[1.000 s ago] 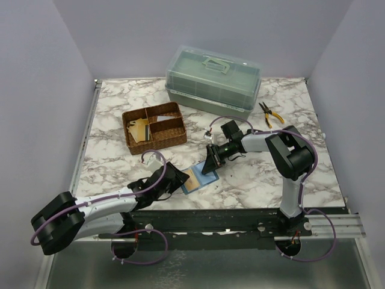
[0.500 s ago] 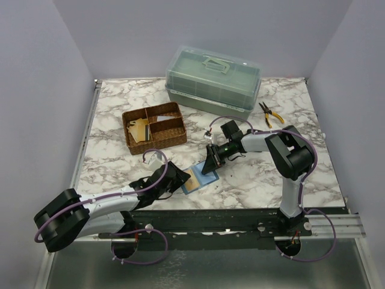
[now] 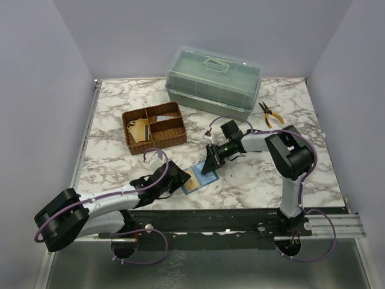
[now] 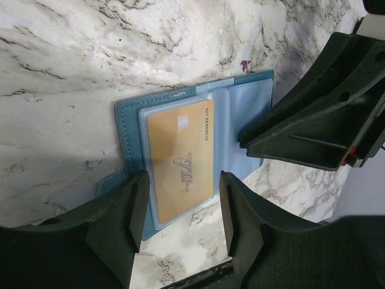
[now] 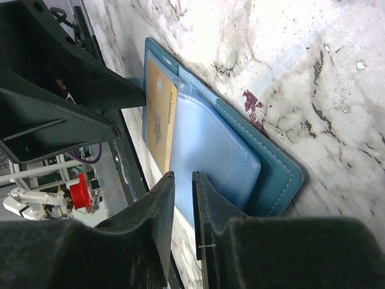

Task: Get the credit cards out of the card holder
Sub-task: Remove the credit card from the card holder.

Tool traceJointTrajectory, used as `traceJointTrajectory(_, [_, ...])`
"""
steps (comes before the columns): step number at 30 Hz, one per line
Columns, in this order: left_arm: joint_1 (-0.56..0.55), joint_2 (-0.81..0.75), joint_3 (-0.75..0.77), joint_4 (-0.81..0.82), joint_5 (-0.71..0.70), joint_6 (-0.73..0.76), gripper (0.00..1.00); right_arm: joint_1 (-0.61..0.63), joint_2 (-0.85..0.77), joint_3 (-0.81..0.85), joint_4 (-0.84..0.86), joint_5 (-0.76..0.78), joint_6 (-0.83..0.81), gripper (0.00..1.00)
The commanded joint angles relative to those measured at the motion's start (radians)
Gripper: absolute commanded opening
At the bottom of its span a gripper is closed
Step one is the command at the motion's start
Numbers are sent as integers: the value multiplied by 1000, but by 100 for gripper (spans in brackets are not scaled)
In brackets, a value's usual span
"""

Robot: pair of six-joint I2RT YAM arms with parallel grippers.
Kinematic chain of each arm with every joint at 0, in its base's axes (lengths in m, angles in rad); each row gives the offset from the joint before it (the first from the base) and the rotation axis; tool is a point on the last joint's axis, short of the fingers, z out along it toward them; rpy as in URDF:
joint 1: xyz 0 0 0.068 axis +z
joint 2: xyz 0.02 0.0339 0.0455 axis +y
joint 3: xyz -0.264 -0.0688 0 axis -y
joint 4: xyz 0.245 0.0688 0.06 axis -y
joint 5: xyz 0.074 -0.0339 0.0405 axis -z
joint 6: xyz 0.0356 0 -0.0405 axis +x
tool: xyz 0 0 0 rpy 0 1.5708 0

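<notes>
The teal-blue card holder (image 3: pixel 202 175) lies open on the marble table near the front edge. A tan-orange credit card (image 4: pixel 180 158) sits in its left clear pocket; it also shows in the right wrist view (image 5: pixel 159 120). My left gripper (image 4: pixel 183 178) is open and empty, its fingers on either side of the card's near end, low over the table. My right gripper (image 5: pixel 183 180) is nearly shut, with its tips down on the light blue right half of the holder (image 5: pixel 210 144). From above, the left gripper (image 3: pixel 178 179) and the right gripper (image 3: pixel 210 164) flank the holder.
A brown wicker basket (image 3: pixel 154 127) with dividers stands at centre left, tan cards (image 3: pixel 139 129) in one compartment. A green lidded toolbox (image 3: pixel 213 78) stands at the back. Yellow-handled pliers (image 3: pixel 271 114) lie at the right. The table's front rail is just in front of the holder.
My left gripper has opened a little wider. The right arm and the holder have not moved.
</notes>
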Motion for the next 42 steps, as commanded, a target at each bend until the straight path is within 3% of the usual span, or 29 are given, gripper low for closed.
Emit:
traceJointTrajectory(1, [4, 33, 27, 11, 31, 17, 56, 15, 35, 4, -29, 43, -35, 26])
traceJointTrajectory(12, [11, 60, 7, 105, 54, 18, 54, 23, 35, 9, -32, 9, -42, 26])
traceJointTrajectory(26, [26, 96, -52, 147, 50, -14, 53, 24, -36, 9, 5, -157, -25, 35])
traceJointTrajectory(32, [28, 99, -65, 162, 55, -17, 53, 33, -78, -34, 102, -229, 42, 41])
traceJointTrajectory(37, [28, 80, -65, 167, 53, -11, 52, 84, -15, 5, 28, -155, 13, 38])
traceJointTrajectory(42, [28, 4, -89, 166, 49, -14, 53, 87, -11, -16, 57, -57, 44, 36])
